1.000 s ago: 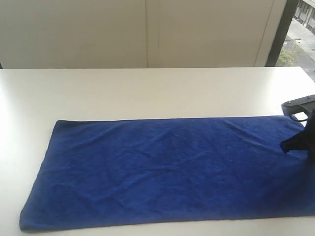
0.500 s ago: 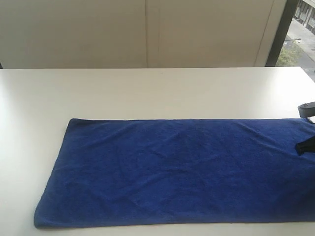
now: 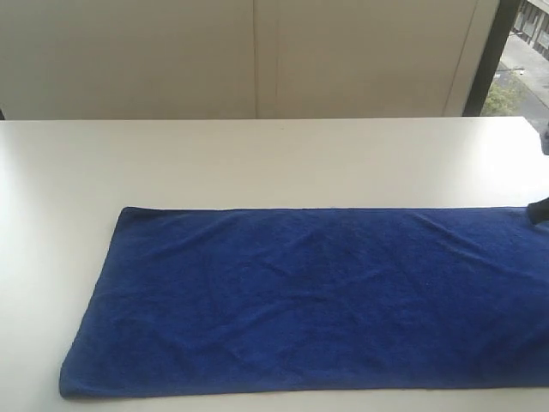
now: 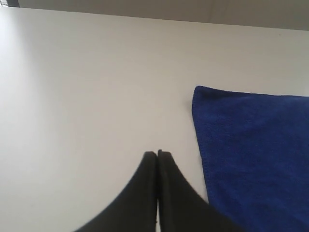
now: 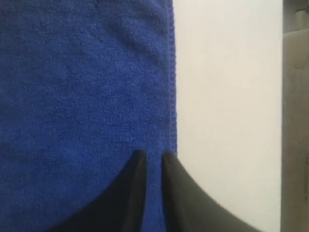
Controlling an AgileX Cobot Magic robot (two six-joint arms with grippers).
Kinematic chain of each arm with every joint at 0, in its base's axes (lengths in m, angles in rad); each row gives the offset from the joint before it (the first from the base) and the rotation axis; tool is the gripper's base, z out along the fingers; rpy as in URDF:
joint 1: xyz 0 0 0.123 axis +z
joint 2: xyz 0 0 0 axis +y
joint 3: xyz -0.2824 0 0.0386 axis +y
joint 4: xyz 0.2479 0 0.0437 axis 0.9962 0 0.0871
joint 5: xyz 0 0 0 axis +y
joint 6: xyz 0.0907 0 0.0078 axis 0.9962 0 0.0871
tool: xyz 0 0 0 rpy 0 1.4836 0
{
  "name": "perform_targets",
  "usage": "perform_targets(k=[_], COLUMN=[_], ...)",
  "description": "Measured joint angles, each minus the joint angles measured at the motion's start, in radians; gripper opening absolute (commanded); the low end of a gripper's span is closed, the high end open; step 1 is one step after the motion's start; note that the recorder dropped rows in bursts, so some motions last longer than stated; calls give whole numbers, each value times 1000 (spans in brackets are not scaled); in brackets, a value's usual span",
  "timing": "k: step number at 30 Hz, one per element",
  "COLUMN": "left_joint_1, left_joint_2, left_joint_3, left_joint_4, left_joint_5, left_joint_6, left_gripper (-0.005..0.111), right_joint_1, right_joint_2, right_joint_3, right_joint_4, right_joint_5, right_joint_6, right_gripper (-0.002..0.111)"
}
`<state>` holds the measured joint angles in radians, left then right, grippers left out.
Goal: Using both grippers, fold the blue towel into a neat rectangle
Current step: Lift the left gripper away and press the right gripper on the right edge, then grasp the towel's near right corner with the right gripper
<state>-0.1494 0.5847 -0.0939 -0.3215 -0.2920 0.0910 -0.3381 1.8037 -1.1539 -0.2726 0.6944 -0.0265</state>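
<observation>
**Progress:** The blue towel (image 3: 309,300) lies flat on the desk (image 3: 257,163) as one long strip. In the exterior view it runs from 9 o'clock across to 3 o'clock, where it leaves the frame. Light wrinkles only. By my reading there is no end-over-end fold in it yet. Whether it is already doubled lengthwise cannot be told. The shortening folds are left to do.

**Claws:** The left claw (image 4: 157,153) has its tips pressed together and empty, over bare desk just beside the towel's short edge. The right claw (image 5: 153,154) has its tips a little apart, over the towel just inside its stitched hem (image 5: 174,96). Flat cloth shows through the gap and nothing is pinched.

**Room:** Wide bare desk from 10 through 2 o'clock, beyond the far long edge. A bare strip at 9 o'clock. The near long edge lies close to the frame's 6 o'clock limit, and only a thin strip of bare desk shows there.
</observation>
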Motion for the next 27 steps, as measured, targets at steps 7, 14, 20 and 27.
perform_targets(k=[7, 14, 20, 27], left_joint_1=[0, 0, 0, 0], left_joint_2=[0, 0, 0, 0], left_joint_3=[0, 0, 0, 0], left_joint_4=[0, 0, 0, 0], left_joint_5=[-2, -2, -2, -2], left_joint_6=[-22, -26, -26, -28], left_gripper=[0, 0, 0, 0], right_joint_1=[-36, -158, -211, -215], right_joint_2=[58, 75, 97, 151], right_joint_3=[0, 0, 0, 0], right_joint_4=[68, 316, 391, 413], right_joint_5=[3, -1, -7, -14], right_joint_6=[-95, -316, -385, -407], right_gripper=[54, 54, 48, 46])
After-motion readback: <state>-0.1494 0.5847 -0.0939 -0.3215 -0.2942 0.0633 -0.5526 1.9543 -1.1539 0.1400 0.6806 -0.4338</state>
